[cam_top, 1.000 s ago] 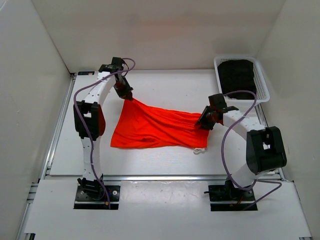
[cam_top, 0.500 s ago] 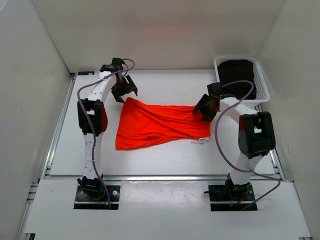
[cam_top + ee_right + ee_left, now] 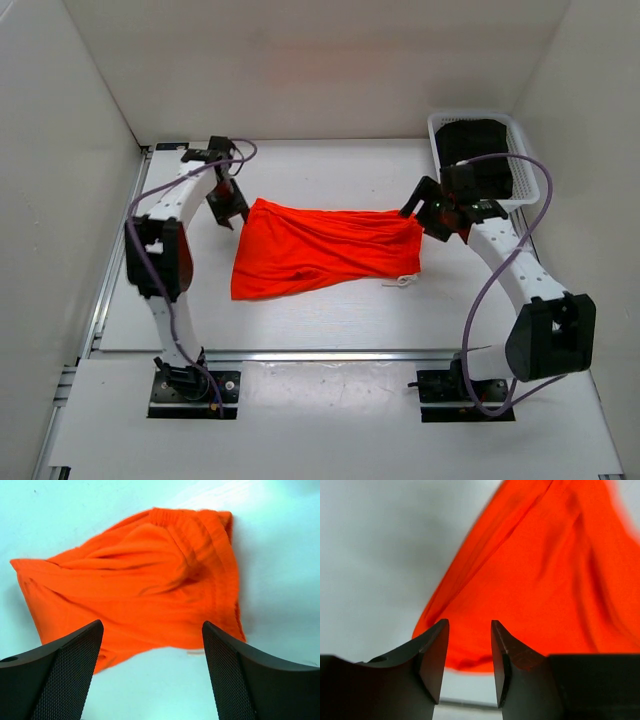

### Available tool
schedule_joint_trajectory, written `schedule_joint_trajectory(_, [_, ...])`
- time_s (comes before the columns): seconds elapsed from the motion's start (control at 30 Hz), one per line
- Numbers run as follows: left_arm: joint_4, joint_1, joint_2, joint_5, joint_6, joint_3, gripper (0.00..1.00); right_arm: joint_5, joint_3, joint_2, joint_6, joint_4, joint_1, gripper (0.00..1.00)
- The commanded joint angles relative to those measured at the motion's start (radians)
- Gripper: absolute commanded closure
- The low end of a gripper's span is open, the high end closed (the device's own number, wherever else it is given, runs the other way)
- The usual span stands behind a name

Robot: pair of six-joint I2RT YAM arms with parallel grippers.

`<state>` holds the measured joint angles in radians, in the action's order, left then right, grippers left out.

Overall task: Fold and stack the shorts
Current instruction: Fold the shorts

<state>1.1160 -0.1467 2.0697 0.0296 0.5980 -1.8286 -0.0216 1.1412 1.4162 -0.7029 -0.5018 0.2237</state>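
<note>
Your left gripper (image 3: 229, 207) hangs with its fingers a narrow gap apart, gripping nothing, just off the far left corner of the bright orange-red soft fabric shorts (image 3: 320, 250). Your right gripper (image 3: 428, 216) is spread wide and empty at their far right corner. The shorts lie flat on the white desk (image 3: 330, 320) between both arms, with a white drawstring cord (image 3: 402, 281) poking out near right. Just behind your right gripper stands a white plastic basket (image 3: 524, 170) holding dark cloth (image 3: 470, 150).

Bright, even light from above, soft grey shadows beside the shorts (image 3: 135, 580), left wrist view blurry, right wrist view bluish-green.
</note>
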Motion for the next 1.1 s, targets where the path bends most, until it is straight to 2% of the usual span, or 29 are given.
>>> schedule_joint_trajectory(0.0, [-0.079,-0.014,-0.242,0.02,0.012,0.288,0.52,-0.026,-0.084,-0.054,0.045,-0.053,0.002,0.16])
schedule_joint_trajectory(0.03, [-0.125,-0.004,-0.294,-0.005,0.013,0.351,0.52,-0.026,-0.113,-0.065,0.045,-0.053,0.002,0.16])
schedule_joint_trajectory(0.07, [-0.145,0.007,-0.31,-0.023,0.013,0.439,0.46,-0.026,-0.126,-0.077,0.055,-0.053,0.002,0.17])
schedule_joint_trajectory(0.1, [-0.154,0.007,-0.31,-0.033,0.013,0.466,0.32,-0.026,-0.135,-0.077,0.056,-0.053,0.002,0.17])
schedule_joint_trajectory(0.13, [-0.154,0.007,-0.31,-0.033,0.013,0.482,0.27,-0.026,-0.135,-0.077,0.068,-0.053,0.002,0.17])
schedule_joint_trajectory(0.23, [-0.165,0.007,-0.301,-0.023,0.013,0.494,0.23,-0.003,-0.146,-0.077,0.077,-0.053,0.002,0.17])
schedule_joint_trajectory(0.4, [-0.165,-0.002,-0.215,-0.008,0.013,0.494,0.35,0.035,-0.146,-0.044,0.095,-0.053,-0.023,0.16])
schedule_joint_trajectory(0.47, [-0.174,-0.011,-0.185,-0.008,0.003,0.494,0.36,0.093,-0.155,-0.017,0.106,-0.035,-0.044,0.08])
schedule_joint_trajectory(0.57, [-0.174,-0.011,-0.174,-0.008,0.003,0.494,0.49,0.159,-0.155,0.046,0.118,-0.024,-0.067,0.05])
schedule_joint_trajectory(0.6, [-0.174,-0.02,-0.174,-0.008,0.003,0.494,0.58,0.169,-0.155,0.07,0.118,-0.012,-0.076,0.05])
schedule_joint_trajectory(0.7, [-0.174,-0.021,-0.174,0.001,0.003,0.494,0.76,0.169,-0.165,0.095,0.128,0.009,-0.076,0.05])
schedule_joint_trajectory(0.73, [-0.174,-0.021,-0.186,0.001,0.003,0.494,0.89,0.169,-0.166,0.108,0.128,0.023,-0.076,0.05])
schedule_joint_trajectory(0.97, [-0.163,-0.021,-0.227,0.01,0.003,0.494,0.89,0.155,-0.212,0.167,0.128,0.06,-0.076,0.11])
schedule_joint_trajectory(1.07, [-0.142,-0.021,-0.275,0.0,0.003,0.494,0.89,0.155,-0.236,0.176,0.128,0.081,-0.076,0.22])
